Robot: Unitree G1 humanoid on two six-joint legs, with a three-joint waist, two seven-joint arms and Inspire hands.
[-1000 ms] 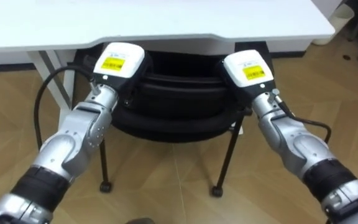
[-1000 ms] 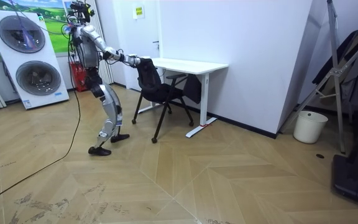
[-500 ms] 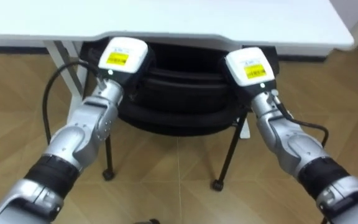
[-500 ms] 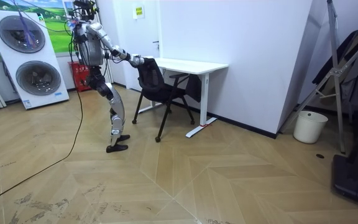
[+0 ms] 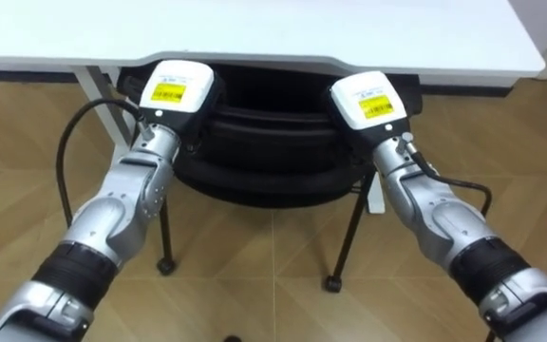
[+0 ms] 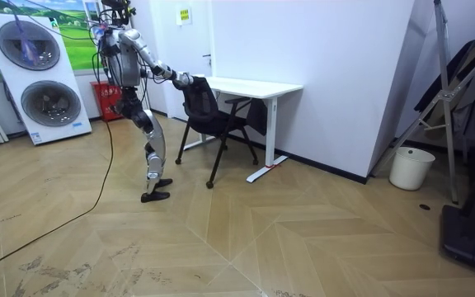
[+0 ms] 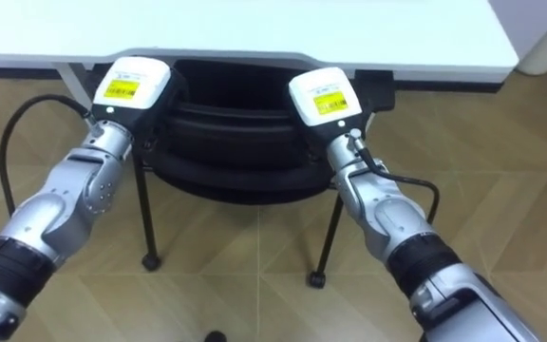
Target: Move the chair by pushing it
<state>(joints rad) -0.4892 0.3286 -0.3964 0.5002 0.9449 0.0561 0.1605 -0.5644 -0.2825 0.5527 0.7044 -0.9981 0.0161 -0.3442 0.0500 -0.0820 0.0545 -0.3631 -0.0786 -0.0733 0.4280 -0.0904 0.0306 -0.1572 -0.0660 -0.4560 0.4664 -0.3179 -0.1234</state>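
A black chair point(image 5: 269, 152) stands with its seat under the white desk point(image 5: 254, 33), its back towards me. My left hand point(image 5: 174, 90) rests on the left end of the backrest's top and my right hand point(image 5: 368, 100) on the right end. Both show their white backs; the fingers are hidden against the chair. In the room view I stand at the room view's left of the chair point(image 6: 213, 115), leaning forward with both arms stretched to its back, the desk point(image 6: 254, 86) beyond it.
The desk's white leg point(image 5: 93, 90) stands just left of the chair. Two stacked washing machines point(image 6: 35, 74) are behind me. A white bucket point(image 6: 408, 167) and a rack with dark clothes point(image 6: 468, 99) stand at the room view's right, across open wooden floor.
I have stepped forward and straightened up. The chair has slid a little further under the desk, with both hands still on its back.
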